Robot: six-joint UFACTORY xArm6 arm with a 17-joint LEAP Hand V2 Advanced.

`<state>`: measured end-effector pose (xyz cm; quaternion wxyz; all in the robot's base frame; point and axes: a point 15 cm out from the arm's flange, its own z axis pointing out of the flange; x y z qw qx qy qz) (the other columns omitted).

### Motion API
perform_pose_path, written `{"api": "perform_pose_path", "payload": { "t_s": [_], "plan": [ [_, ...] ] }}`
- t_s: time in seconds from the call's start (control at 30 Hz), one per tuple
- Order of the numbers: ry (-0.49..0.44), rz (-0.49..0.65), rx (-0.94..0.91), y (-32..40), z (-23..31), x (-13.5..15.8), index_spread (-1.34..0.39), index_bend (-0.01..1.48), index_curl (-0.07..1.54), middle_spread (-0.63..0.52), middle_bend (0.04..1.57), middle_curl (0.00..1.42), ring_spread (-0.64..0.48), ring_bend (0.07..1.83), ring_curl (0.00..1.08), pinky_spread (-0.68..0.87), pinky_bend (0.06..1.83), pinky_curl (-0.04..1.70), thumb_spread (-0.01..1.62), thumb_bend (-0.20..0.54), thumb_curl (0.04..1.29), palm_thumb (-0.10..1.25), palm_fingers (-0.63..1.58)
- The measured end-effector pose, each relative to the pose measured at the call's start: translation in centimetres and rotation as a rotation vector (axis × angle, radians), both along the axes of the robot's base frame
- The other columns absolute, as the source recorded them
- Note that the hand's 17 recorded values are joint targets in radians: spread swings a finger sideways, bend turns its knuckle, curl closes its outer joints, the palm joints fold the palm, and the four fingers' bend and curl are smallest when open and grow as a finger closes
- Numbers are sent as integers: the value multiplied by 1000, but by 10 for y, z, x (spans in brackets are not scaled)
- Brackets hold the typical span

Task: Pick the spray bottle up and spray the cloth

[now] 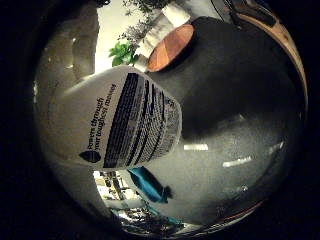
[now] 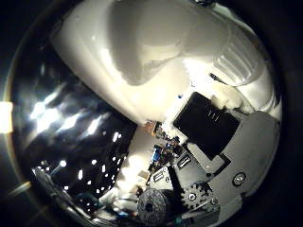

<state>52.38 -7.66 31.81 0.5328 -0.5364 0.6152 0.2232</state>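
Glossy dark tabletop under white spray bottle, teal cloth nearby

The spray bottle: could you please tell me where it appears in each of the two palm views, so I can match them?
Little finger side palm view: the spray bottle fills much of the picture, its printed label facing the camera, close to the palm.
Thumb side palm view: its white body and ribbed neck fill one side, beside the hand.
Shared landmark: the bottle's white body itself; nothing else clearly matches across the views.

Dim views, glare on glossy tabletop
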Motion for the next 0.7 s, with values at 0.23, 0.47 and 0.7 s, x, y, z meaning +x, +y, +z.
{"api": "perform_pose_path", "payload": {
  "t_s": [0.23, 0.47, 0.7],
  "plan": [
    [158, 117, -116, 14, 20, -33, -244, 1140, 901, -134, 1401, 761, -219, 1383, 772, -150, 1141, 1255, 843, -18, 815, 1006, 1079],
    [253, 230, -218, 34, 65, -60, -247, 1128, 908, -137, 1400, 760, -221, 1370, 783, -157, 1107, 1325, 850, -16, 834, 998, 1088],
    [316, 323, -344, 55, 106, -79, -249, 1119, 915, -138, 1396, 762, -222, 1362, 791, -164, 1077, 1364, 854, -16, 840, 991, 1094]
  ]
}}
